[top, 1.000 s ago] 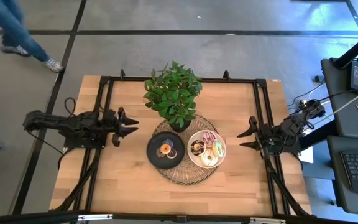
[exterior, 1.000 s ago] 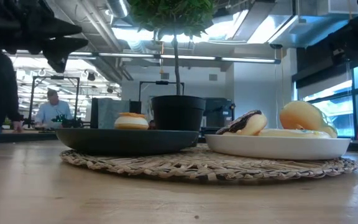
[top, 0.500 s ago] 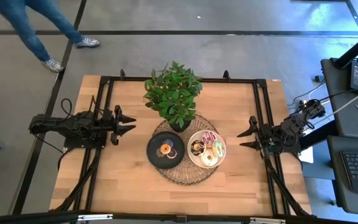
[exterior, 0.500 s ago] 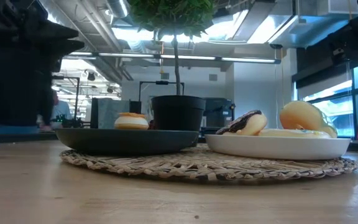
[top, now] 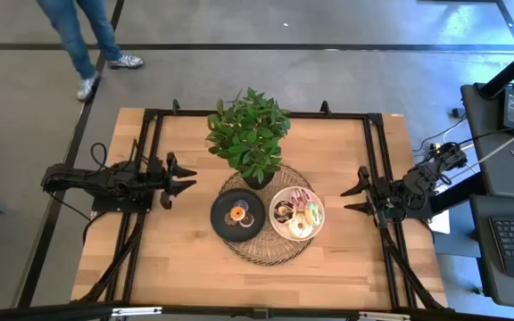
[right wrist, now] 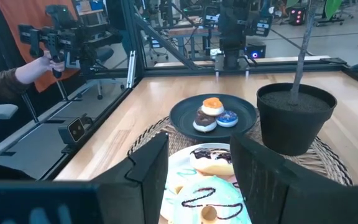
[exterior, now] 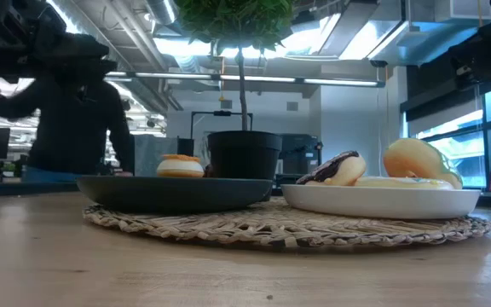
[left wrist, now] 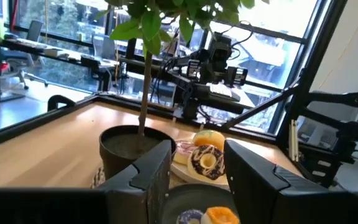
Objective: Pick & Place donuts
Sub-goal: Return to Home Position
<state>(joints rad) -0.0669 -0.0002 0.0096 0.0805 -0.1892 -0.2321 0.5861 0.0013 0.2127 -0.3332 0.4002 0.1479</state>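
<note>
The left claw point(top: 184, 179) hangs over the left part of the counter point(top: 177, 267), well apart from the plates. Its two fingers are partly open with nothing between them. The right claw point(top: 346, 201) hangs at the counter's right edge, facing the plates, and is likewise partly open and empty.

A round woven mat point(top: 266, 255) lies in the middle of the counter. It carries a black plate point(top: 218, 212) on the left and a white plate point(exterior: 382, 202) just beside it on the right. All the donuts point(top: 237, 214) sit on these two plates.

Four are clustered on the black plate: an orange-iced donut point(right wrist: 212, 104), two dark brown donuts point(right wrist: 204, 122) and a blue donut point(right wrist: 227, 117), close against one another. The white plate holds four: a chocolate-iced donut point(top: 283, 211) on the side toward the black plate, a pink striped donut point(top: 301, 196), a pale blue donut point(right wrist: 210, 202) with a dark squiggle on the side nearest the right claw, and a cream donut point(top: 299, 228).

A potted plant point(top: 248, 134) stands at the mat's far edge, behind both plates, its leaves spreading over part of the mat. On the floor beyond the counter's far left corner, a person point(top: 87, 36) in jeans is walking. In the right wrist view, a sleeved hand point(right wrist: 37, 67) off to the side of the counter grips a dark device.
</note>
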